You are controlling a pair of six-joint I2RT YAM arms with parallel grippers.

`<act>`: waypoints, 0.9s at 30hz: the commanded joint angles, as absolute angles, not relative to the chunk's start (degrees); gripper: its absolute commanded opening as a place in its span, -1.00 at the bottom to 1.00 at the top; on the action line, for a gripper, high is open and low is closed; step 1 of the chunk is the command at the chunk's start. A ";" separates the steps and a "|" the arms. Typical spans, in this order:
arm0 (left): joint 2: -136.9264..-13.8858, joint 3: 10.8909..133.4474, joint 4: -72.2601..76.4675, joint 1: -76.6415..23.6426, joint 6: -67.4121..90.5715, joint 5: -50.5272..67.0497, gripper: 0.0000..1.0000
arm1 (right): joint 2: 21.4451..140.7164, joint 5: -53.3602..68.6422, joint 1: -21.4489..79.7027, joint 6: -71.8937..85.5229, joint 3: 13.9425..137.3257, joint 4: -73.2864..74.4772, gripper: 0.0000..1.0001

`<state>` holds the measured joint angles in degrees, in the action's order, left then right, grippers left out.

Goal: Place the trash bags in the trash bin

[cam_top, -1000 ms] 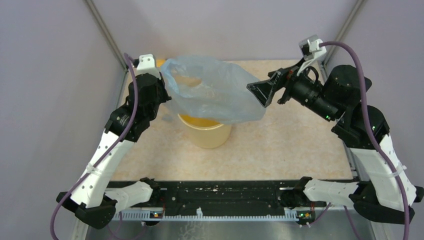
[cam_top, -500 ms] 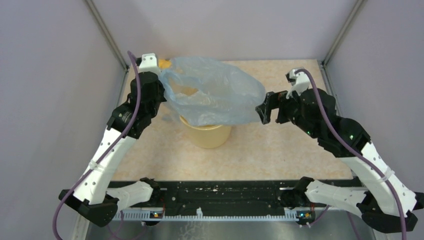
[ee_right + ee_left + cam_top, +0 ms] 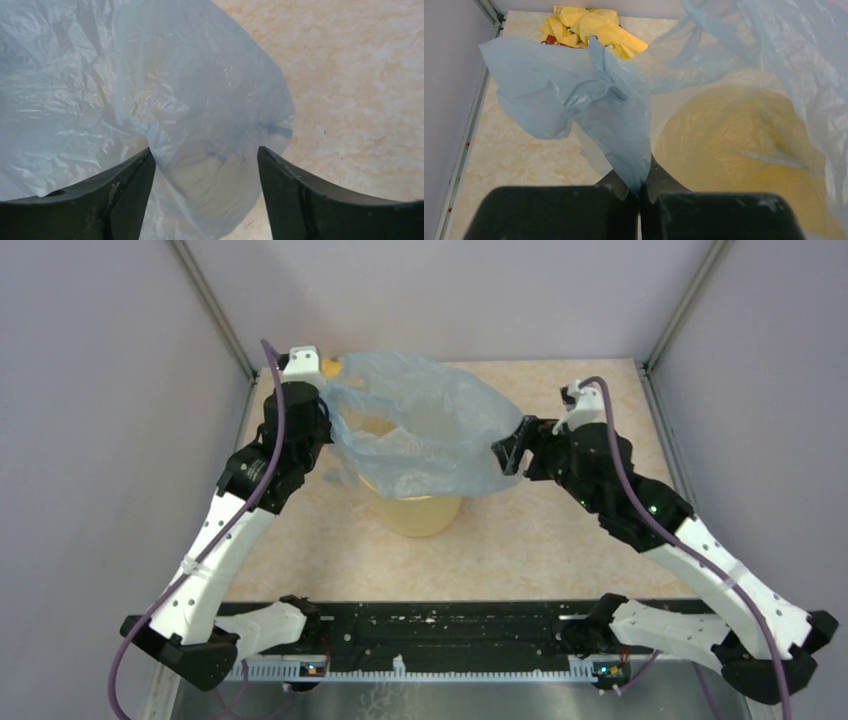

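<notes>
The pale blue-grey translucent trash bag (image 3: 430, 435) hangs spread over the pale yellow trash bin (image 3: 420, 510), hiding most of its rim. My left gripper (image 3: 325, 425) is shut on the bag's left edge; in the left wrist view the film (image 3: 614, 115) rises from between my pinched jaws (image 3: 640, 187), with the bin's inside (image 3: 734, 160) showing through it at the right. My right gripper (image 3: 507, 452) stands open at the bag's right end, and in the right wrist view a fold of the film (image 3: 210, 125) lies between my wide-apart fingers (image 3: 204, 157).
A crumpled yellow cloth (image 3: 586, 27) with red marks lies at the back left corner, just behind the bag. Grey walls and metal rails close in the beige table (image 3: 600, 400) on three sides.
My right arm has swung down and leftward to the bag's right end, bringing its open jaws around a fold of film and narrowing slightly. The left gripper has kept its hold on the bag.
</notes>
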<state>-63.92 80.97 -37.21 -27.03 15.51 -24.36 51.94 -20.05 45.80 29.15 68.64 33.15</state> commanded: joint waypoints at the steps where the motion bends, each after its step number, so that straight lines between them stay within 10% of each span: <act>1: -64.31 83.11 -35.13 -26.71 14.37 -22.29 -1.00 | 57.77 -16.66 45.19 31.43 70.45 24.41 0.43; 9: -64.77 85.92 -36.13 -26.63 12.63 -16.28 -1.00 | 70.92 -8.07 45.39 29.10 82.08 25.39 -0.59; 27: -66.54 88.84 -37.66 -26.66 12.00 -11.60 -1.00 | 89.02 0.69 48.16 32.93 86.86 22.27 -1.00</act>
<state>-65.58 86.61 -38.63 -26.92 12.84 -13.17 88.79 0.78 47.13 31.22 89.10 24.12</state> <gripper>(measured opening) 0.006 0.010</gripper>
